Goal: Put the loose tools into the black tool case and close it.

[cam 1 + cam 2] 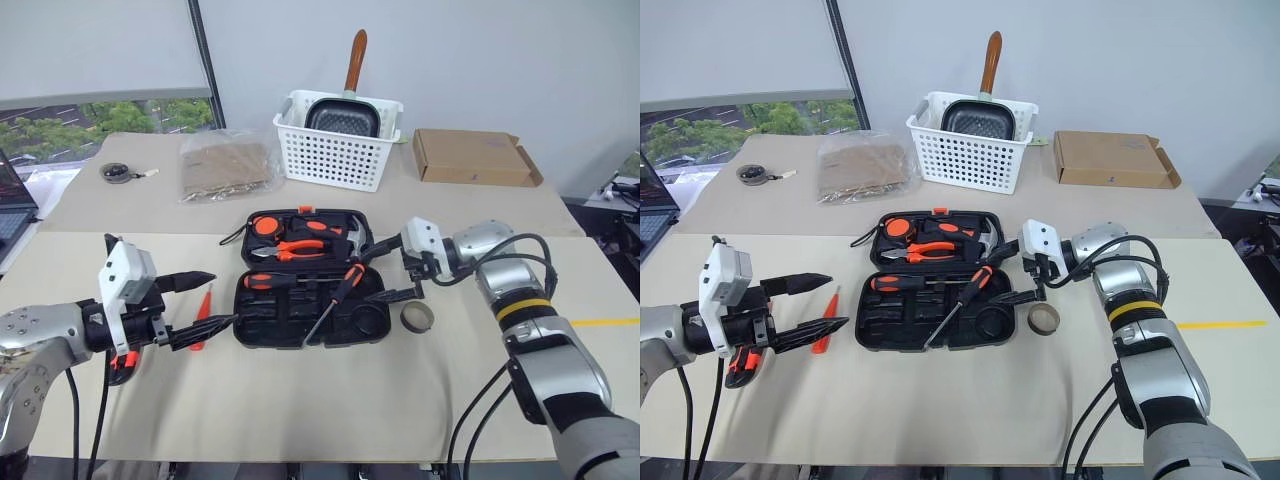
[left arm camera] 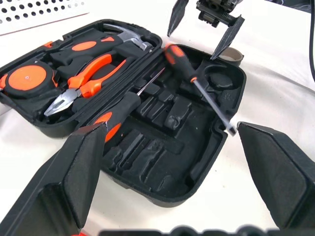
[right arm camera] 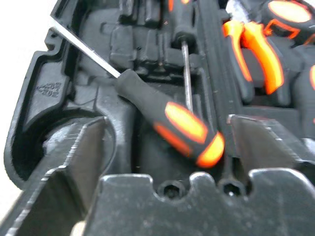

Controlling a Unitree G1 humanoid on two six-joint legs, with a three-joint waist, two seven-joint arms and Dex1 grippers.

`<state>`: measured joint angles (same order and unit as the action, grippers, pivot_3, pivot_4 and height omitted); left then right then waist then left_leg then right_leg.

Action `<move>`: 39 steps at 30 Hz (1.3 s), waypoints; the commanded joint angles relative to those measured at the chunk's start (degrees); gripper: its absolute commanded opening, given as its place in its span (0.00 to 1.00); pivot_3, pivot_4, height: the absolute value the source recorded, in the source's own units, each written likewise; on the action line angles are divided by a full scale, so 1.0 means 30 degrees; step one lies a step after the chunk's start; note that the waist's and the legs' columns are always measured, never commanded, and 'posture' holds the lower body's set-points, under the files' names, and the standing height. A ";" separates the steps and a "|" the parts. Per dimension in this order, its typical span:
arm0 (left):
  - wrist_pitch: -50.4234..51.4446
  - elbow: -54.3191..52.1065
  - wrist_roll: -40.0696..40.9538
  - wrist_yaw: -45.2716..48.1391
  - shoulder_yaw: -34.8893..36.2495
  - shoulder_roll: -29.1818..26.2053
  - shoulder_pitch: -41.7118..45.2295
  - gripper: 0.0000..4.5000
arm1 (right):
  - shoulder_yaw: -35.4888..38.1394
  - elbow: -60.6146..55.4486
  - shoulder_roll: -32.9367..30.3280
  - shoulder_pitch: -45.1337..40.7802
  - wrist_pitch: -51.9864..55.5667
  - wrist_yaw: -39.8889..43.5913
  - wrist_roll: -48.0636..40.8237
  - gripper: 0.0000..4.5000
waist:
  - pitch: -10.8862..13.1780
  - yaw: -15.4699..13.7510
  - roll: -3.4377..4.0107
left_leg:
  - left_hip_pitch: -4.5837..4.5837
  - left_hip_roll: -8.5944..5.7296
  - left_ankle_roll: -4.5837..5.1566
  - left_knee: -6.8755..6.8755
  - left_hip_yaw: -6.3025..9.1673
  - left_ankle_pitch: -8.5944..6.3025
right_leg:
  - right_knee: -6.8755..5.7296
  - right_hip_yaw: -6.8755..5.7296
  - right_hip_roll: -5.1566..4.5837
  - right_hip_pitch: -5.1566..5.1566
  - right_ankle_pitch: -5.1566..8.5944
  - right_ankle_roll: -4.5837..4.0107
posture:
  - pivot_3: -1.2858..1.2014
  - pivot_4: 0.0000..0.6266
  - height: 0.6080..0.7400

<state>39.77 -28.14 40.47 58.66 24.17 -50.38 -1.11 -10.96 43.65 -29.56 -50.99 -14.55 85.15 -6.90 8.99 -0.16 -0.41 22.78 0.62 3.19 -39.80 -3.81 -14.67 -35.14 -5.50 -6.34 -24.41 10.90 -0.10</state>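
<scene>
The black tool case (image 1: 310, 295) lies open in the middle of the table (image 1: 330, 400), both halves flat, so closing is not yet done. Its far half already carries a tape measure, pliers (image 1: 298, 247) and a hammer in their recesses. In the near half one screwdriver (image 1: 268, 281) lies along the hinge side, while a second screwdriver (image 1: 338, 298) lies slantwise across the recesses, not seated, its tip at the case's front edge. The right gripper (image 1: 392, 270) hovers over that handle with fingers spread wide, holding nothing. The left gripper (image 1: 203, 300) is also wide open and empty, just left of the case. A thin orange tool (image 1: 202, 316) lies loose on the table beside it, waiting to be packed
</scene>
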 commanded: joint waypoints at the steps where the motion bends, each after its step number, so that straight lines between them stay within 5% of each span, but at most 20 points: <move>1: -0.0583 0.0091 -0.0044 0.0105 -0.0018 -0.0406 0.0390 1.00 | 0.0837 -0.2157 0.0337 0.0230 0.1142 -0.0616 -0.1045 0.99 | 0.0000 0.0021 0.0000 | 0.0001 0.0004 -0.0002 0.0003 0.0000 0.0001 | -0.0002 0.0001 0.0001 -0.0004 -0.0002 -0.0004 | 0.52 0.24 0.70; 19: -0.0700 0.0265 0.0148 0.0222 -0.0082 -0.0777 0.0571 1.00 | -0.0699 -0.5235 0.2052 0.1656 0.0953 -0.3669 0.0678 0.99 | 0.0003 0.0067 0.0004 | 0.0006 0.0048 -0.0022 0.0018 -0.0010 -0.0004 | -0.0030 -0.0001 0.0054 -0.0050 0.0019 -0.0013 | 0.52 0.24 0.70; 22: -0.0700 0.0200 0.0189 0.0195 -0.0091 -0.0735 0.0570 1.00 | -0.0897 -0.6117 0.2296 0.2008 0.0567 -0.2660 0.0037 0.85 | 0.0003 0.0076 0.0004 | 0.0008 0.0047 -0.0016 0.0017 -0.0010 -0.0007 | -0.0029 0.0001 0.0054 -0.0051 0.0018 -0.0012 | 0.52 0.24 0.70; 33: -0.0901 0.0619 0.0032 0.0449 -0.0256 -0.0835 0.0787 1.00 | -0.2755 -0.8340 0.1830 0.2764 0.2414 -0.2309 0.1271 0.01 | 0.0004 0.0060 0.0005 | 0.0009 0.0049 -0.0008 0.0021 -0.0008 -0.0013 | -0.0029 -0.0003 0.0051 -0.0059 0.0025 -0.0008 | 0.52 0.24 0.70; 39: -0.1125 0.0814 -0.0016 0.0509 -0.0390 -0.0876 0.0814 1.00 | -0.3923 -0.8591 0.2194 0.2722 0.3130 -0.3919 0.3199 0.01 | 0.0003 0.0066 0.0004 | 0.0014 0.0059 -0.0011 0.0030 -0.0009 -0.0016 | -0.0037 0.0001 0.0055 -0.0089 0.0027 -0.0007 | 0.52 0.24 0.70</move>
<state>37.63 -25.52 40.48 59.82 22.54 -52.06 0.29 -22.15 19.56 -23.45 -42.04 -5.80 75.71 1.00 9.00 0.04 -0.39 22.83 0.80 3.15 -39.71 -3.83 -14.72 -35.27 -5.49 -6.17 -24.70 10.99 -0.12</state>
